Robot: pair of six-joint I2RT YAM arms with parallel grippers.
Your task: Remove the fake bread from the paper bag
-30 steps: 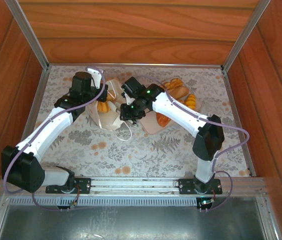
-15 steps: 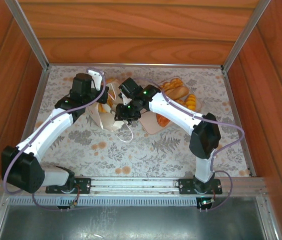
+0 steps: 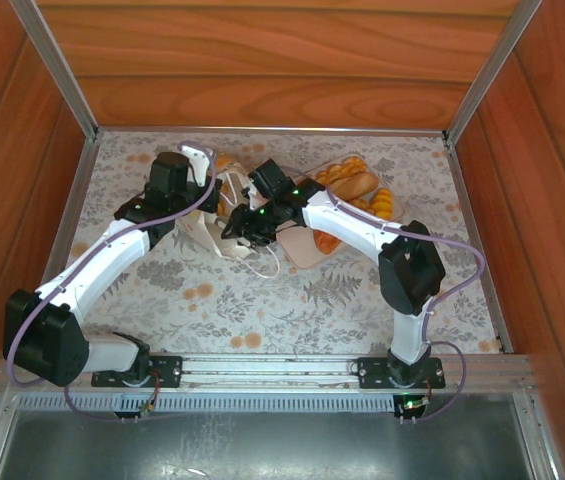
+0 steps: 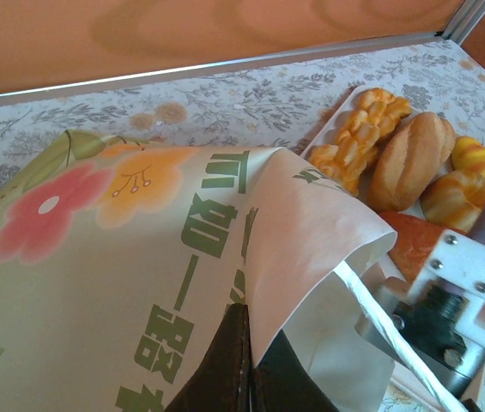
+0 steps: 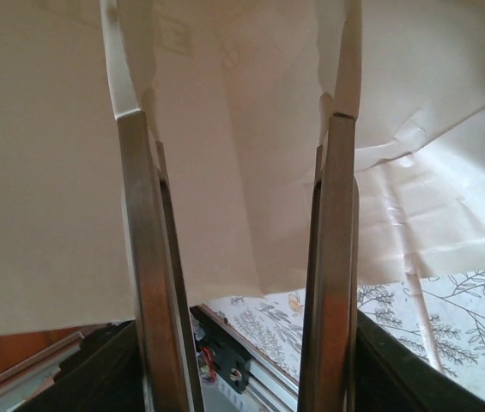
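Wood-panelled walls box in a floral-patterned table [image 3: 212, 290], where the paper bag [image 4: 139, 283] lies toward the far middle, its open mouth turned to the beige tray [image 4: 332, 116] just beside it on the right. On that tray sits the fake bread [image 4: 409, 159]: a braided loaf, a long bun and round rolls, packed touching one another. The left claw [image 4: 245, 330] is pinched tight on the bag's upper edge, while the right claw [image 5: 235, 120] has its jaws parted, tips pushed into the bag's white paper, which hides whatever lies at them.
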